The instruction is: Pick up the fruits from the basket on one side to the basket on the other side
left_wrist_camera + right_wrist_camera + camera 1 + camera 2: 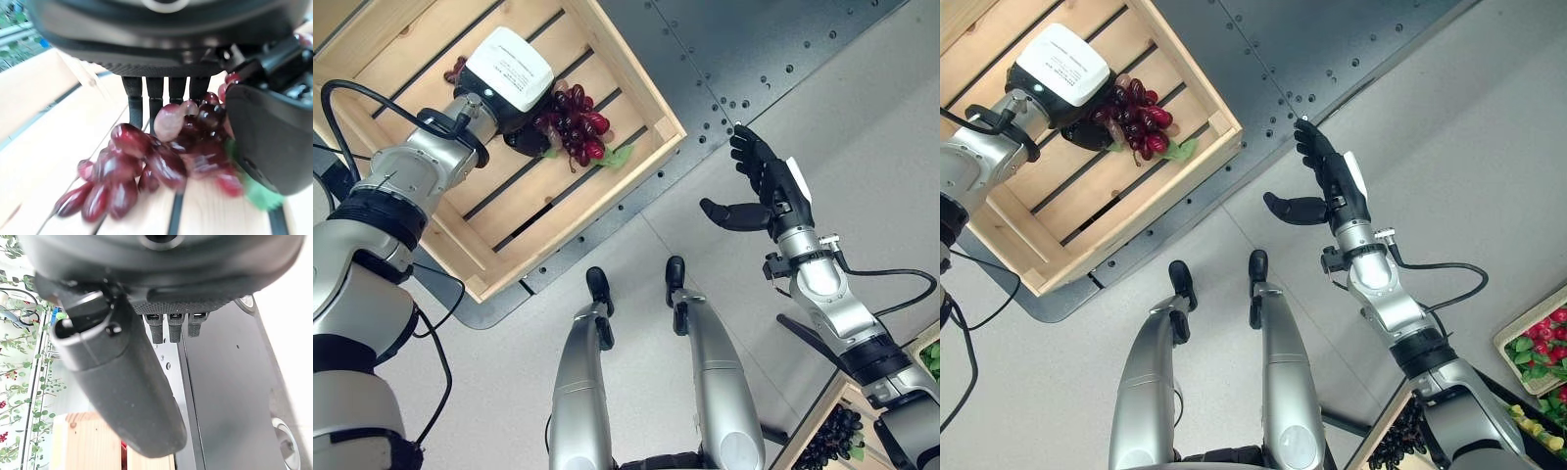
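Left eye view: left robot hand [514,122] is closing on shiny dark red grapes [576,124] over the slatted wooden crate [636,88]; right robot hand [759,186] hangs spread.

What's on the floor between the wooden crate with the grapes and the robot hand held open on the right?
Nothing loose: between the crate and the right robot hand there is just a dark bolted metal plate and bare grey floor, seen in both eye views.
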Robot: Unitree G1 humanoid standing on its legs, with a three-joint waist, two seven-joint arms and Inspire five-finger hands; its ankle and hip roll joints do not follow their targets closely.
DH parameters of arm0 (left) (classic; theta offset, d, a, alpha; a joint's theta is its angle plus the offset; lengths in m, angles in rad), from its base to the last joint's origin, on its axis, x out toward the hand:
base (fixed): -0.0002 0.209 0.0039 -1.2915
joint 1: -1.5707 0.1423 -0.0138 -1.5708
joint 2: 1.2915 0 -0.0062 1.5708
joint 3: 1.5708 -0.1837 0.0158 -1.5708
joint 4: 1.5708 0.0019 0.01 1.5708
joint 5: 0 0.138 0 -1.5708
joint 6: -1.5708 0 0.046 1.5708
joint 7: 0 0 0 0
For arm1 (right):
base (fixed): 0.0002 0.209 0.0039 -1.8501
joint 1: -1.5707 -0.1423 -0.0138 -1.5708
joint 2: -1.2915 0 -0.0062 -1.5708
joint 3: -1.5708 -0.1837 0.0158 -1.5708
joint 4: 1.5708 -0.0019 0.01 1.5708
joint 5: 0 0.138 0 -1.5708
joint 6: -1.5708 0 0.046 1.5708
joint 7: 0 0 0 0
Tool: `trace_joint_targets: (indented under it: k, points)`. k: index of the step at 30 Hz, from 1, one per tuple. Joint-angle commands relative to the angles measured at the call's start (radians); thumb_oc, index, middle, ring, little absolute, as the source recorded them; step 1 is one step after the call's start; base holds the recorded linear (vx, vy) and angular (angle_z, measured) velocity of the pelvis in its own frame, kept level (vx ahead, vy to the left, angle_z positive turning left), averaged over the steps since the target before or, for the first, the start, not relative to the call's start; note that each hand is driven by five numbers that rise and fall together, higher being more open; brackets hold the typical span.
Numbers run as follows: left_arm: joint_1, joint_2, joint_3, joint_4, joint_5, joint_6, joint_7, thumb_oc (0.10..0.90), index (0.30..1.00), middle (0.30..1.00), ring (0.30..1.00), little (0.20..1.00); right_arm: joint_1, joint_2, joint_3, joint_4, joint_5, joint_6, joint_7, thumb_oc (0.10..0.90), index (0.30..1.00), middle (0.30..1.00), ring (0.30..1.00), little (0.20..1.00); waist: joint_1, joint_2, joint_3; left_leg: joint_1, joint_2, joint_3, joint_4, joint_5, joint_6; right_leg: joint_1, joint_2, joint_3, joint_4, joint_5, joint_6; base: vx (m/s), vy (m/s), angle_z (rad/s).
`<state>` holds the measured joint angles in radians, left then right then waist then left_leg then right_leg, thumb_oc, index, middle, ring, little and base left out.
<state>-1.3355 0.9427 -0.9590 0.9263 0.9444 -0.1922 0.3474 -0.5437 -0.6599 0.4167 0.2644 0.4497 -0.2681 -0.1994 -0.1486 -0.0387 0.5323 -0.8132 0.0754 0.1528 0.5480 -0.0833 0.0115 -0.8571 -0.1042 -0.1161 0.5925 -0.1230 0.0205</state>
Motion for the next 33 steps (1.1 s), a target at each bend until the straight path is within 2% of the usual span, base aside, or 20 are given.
trace_joint_targets:
  k: [1, 8, 11, 14, 16, 19, 21, 24, 25, 28, 33]
  points:
    - [0.056, -0.033, -0.013, 0.052, 0.013, 0.031, -0.041, 0.400, 0.300, 0.300, 0.300, 0.300, -0.036, -0.017, -0.058, -0.120, 0.036, -0.102, -0.035, 0.800, 0.900, 0.900, 0.900, 0.900, 0.005, -0.031, -0.012, 0.052, -0.009, 0.042, -0.044, -0.042, -0.018, 0.069, 0.013, -0.028, -0.107, 0.032, 0.024, 0.00, 0.000, 0.00]
    - [0.080, -0.025, 0.008, 0.046, 0.015, 0.052, -0.060, 0.400, 0.300, 0.300, 0.300, 0.300, -0.023, -0.004, -0.070, -0.131, 0.028, -0.112, -0.037, 0.800, 0.900, 0.900, 0.900, 0.900, 0.010, -0.030, -0.012, 0.101, -0.013, 0.042, -0.060, -0.044, -0.018, 0.118, 0.014, -0.030, -0.123, 0.029, 0.026, 0.00, -0.004, 0.00]
    - [0.088, -0.018, 0.018, 0.036, 0.020, 0.075, -0.009, 0.400, 0.300, 0.300, 0.300, 0.300, -0.017, -0.001, -0.073, -0.135, 0.031, -0.116, -0.031, 0.800, 0.900, 0.900, 0.900, 0.900, 0.013, -0.028, -0.012, 0.137, -0.015, 0.045, -0.073, -0.045, -0.016, 0.149, 0.014, -0.030, -0.132, 0.027, 0.028, -0.01, -0.010, 0.00]
    - [0.100, -0.008, 0.032, 0.027, -0.047, 0.102, 0.060, 0.400, 0.300, 0.300, 0.300, 0.300, -0.012, 0.002, -0.072, -0.139, 0.033, -0.116, -0.028, 0.800, 0.900, 0.900, 0.900, 0.900, 0.017, -0.025, -0.012, 0.180, -0.017, 0.047, -0.088, -0.046, -0.015, 0.189, 0.013, -0.031, -0.143, 0.025, 0.029, 0.00, 0.000, 0.00]
    - [0.135, -0.003, 0.088, 0.009, -0.201, 0.120, 0.154, 0.400, 0.300, 0.300, 0.300, 0.300, 0.014, 0.009, -0.076, -0.146, 0.033, -0.124, -0.024, 0.800, 0.900, 0.900, 0.900, 0.900, 0.025, -0.022, -0.012, 0.235, -0.020, 0.045, -0.103, -0.050, -0.014, 0.239, 0.010, -0.030, -0.148, 0.017, 0.031, 0.00, -0.044, -0.01]
    - [0.191, -0.003, 0.198, -0.015, -0.368, 0.093, 0.224, 0.400, 0.300, 0.300, 0.300, 0.300, 0.043, 0.034, -0.091, -0.151, 0.019, -0.128, -0.012, 0.800, 0.900, 0.900, 0.900, 0.900, 0.038, -0.019, -0.012, 0.307, -0.026, 0.041, -0.128, -0.048, -0.013, 0.310, 0.005, -0.035, -0.166, 0.014, 0.033, 0.00, -0.052, 0.00]
    - [0.257, -0.013, 0.298, -0.047, -0.472, 0.071, 0.245, 0.400, 0.300, 0.300, 0.300, 0.300, 0.067, 0.053, -0.107, -0.158, 0.007, -0.129, 0.001, 0.800, 0.900, 0.900, 0.900, 0.900, 0.049, -0.015, -0.012, 0.372, -0.031, 0.037, -0.152, -0.048, -0.014, 0.373, 0.000, -0.037, -0.187, 0.012, 0.037, 0.01, -0.049, 0.03]
    - [0.322, -0.035, 0.402, -0.078, -0.553, 0.047, 0.249, 0.400, 0.300, 0.300, 0.300, 0.300, 0.085, 0.068, -0.116, -0.161, -0.005, -0.136, 0.004, 0.800, 0.900, 0.900, 0.900, 0.900, 0.058, -0.012, -0.012, 0.434, -0.036, 0.032, -0.177, -0.046, -0.015, 0.434, -0.007, -0.041, -0.209, 0.011, 0.041, 0.02, -0.038, 0.05]
    - [0.383, -0.058, 0.475, -0.103, -0.645, 0.014, 0.253, 0.400, 0.300, 0.300, 0.300, 0.300, 0.098, 0.080, -0.120, -0.163, -0.015, -0.125, 0.007, 0.800, 0.900, 0.900, 0.900, 0.900, 0.065, -0.006, -0.037, 0.481, -0.042, 0.028, -0.206, -0.042, -0.016, 0.480, -0.013, -0.046, -0.235, 0.012, 0.043, 0.06, -0.029, 0.11]
    - [0.473, -0.094, 0.587, -0.149, -0.772, -0.030, 0.221, 0.400, 0.300, 0.300, 0.300, 0.300, 0.126, 0.095, -0.131, -0.163, -0.022, -0.119, 0.023, 0.800, 0.900, 0.900, 0.900, 0.900, 0.071, 0.006, -0.086, 0.545, -0.050, 0.023, -0.252, -0.037, -0.019, 0.545, -0.021, -0.052, -0.280, 0.014, 0.045, 0.09, -0.015, 0.05]
    - [0.619, -0.162, 0.713, -0.237, -0.982, -0.086, 0.150, 0.400, 0.300, 0.300, 0.300, 0.300, 0.196, 0.116, -0.145, -0.166, -0.023, -0.110, 0.070, 0.800, 0.900, 0.900, 0.900, 0.900, 0.076, 0.032, -0.176, 0.670, -0.062, 0.014, -0.358, -0.020, -0.027, 0.676, -0.025, -0.062, -0.380, 0.021, 0.050, 0.12, -0.002, 0.03]
